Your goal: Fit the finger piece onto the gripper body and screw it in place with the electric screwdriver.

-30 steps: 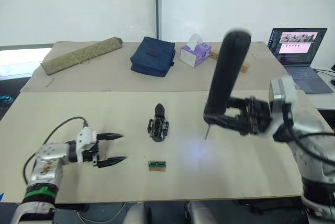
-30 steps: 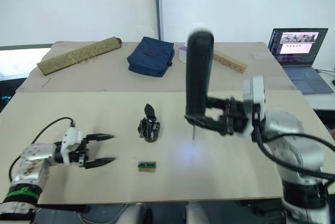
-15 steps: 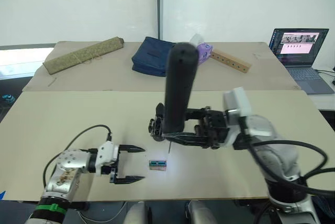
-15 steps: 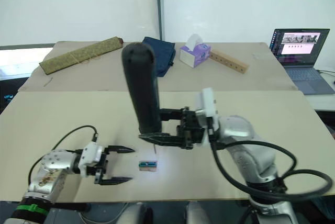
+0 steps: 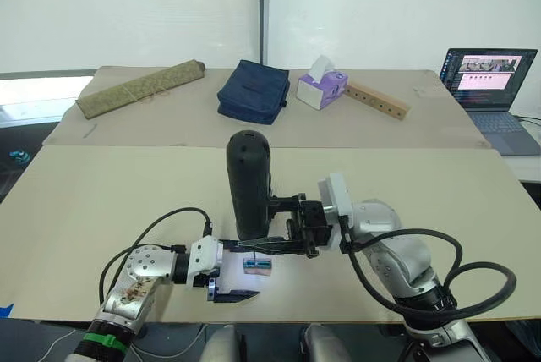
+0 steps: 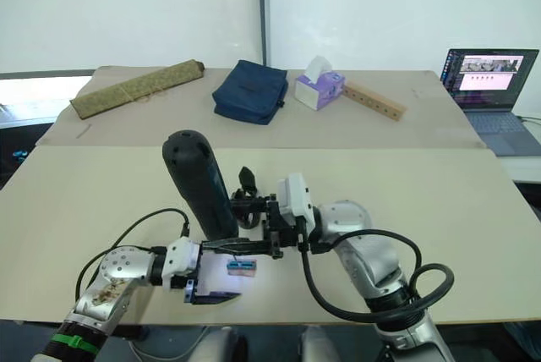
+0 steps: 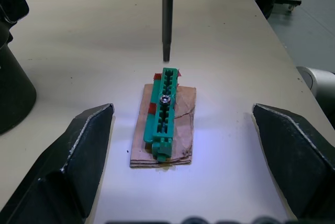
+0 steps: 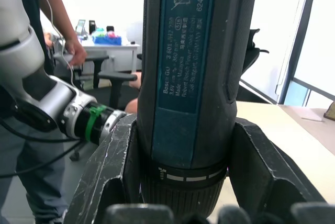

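My right gripper (image 5: pixel 258 242) is shut on the electric screwdriver (image 5: pixel 248 183), a thick black cylinder held upright at the table's near middle. Its thin bit (image 7: pixel 167 17) points down, the tip just above the far end of a small green-and-tan block (image 7: pixel 164 120) with a screw (image 7: pixel 165 99) in it. My left gripper (image 7: pixel 182 113) is open with one finger on each side of that block, not touching it. The gripper body (image 6: pixel 247 195) lies just behind the screwdriver, its pointed finger aimed away. The finger piece is in view.
On the far table lie a rolled mat (image 5: pixel 139 88), a blue bag (image 5: pixel 252 91), a tissue box (image 5: pixel 320 90) and a wooden bar (image 5: pixel 378 101). A laptop (image 5: pixel 491 79) sits at the far right. A person (image 8: pixel 49 22) stands in the background.
My right arm swung the screwdriver left across the table to just above the green-and-tan block. The left gripper slid right until its open fingers flank the block.
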Action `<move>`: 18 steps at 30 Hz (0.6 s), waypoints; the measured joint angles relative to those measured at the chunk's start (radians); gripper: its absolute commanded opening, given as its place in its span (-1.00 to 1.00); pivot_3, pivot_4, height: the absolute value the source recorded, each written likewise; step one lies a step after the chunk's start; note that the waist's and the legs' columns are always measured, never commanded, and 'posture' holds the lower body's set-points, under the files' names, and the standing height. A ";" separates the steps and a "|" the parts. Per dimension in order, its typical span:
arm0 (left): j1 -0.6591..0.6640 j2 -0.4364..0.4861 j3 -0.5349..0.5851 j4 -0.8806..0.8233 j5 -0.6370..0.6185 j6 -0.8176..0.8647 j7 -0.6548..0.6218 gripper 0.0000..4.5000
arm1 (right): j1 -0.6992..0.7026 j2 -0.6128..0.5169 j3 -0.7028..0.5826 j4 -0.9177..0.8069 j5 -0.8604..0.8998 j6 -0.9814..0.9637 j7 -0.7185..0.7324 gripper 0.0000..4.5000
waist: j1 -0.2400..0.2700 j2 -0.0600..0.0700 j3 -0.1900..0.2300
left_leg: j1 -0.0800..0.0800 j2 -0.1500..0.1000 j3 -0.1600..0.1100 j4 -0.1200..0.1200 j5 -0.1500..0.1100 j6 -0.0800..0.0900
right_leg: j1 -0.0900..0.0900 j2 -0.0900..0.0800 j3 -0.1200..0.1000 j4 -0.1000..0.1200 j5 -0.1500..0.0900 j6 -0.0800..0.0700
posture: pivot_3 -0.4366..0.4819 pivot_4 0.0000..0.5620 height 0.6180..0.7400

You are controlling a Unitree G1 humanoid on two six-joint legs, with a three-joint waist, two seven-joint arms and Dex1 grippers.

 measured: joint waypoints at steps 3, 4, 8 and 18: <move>-0.012 -0.005 -0.011 0.011 0.002 0.007 0.000 0.99 | -0.001 0.011 0.017 0.015 -0.018 -0.020 0.007 -0.14 | 0.003 0.000 0.000 | 0.001 0.000 0.000 0.000 0.000 0.000 | 0.001 0.000 0.000 0.000 0.000 0.000 | -0.05 -0.47 1.00; -0.018 -0.006 -0.012 0.016 0.002 0.010 0.001 0.99 | -0.003 0.012 0.020 0.019 -0.028 -0.022 0.010 -0.14 | 0.005 0.001 0.000 | 0.001 0.000 0.001 0.000 0.000 0.000 | 0.001 0.000 0.000 0.000 0.000 0.000 | -0.05 -0.47 1.00; -0.035 -0.005 -0.022 0.037 0.002 0.014 -0.006 0.99 | -0.017 0.013 0.021 0.035 -0.037 -0.022 0.014 -0.14 | 0.010 0.002 -0.001 | 0.003 0.000 0.002 0.000 0.000 0.000 | 0.003 0.000 0.000 0.000 0.000 0.000 | -0.05 -0.47 1.00; -0.043 -0.005 -0.034 0.047 0.001 0.014 -0.014 0.99 | -0.017 0.014 0.021 0.035 -0.044 -0.022 0.015 -0.14 | 0.011 0.003 -0.002 | 0.003 0.000 0.004 0.000 0.000 0.000 | 0.003 0.000 0.000 0.000 0.000 0.000 | -0.05 -0.47 1.00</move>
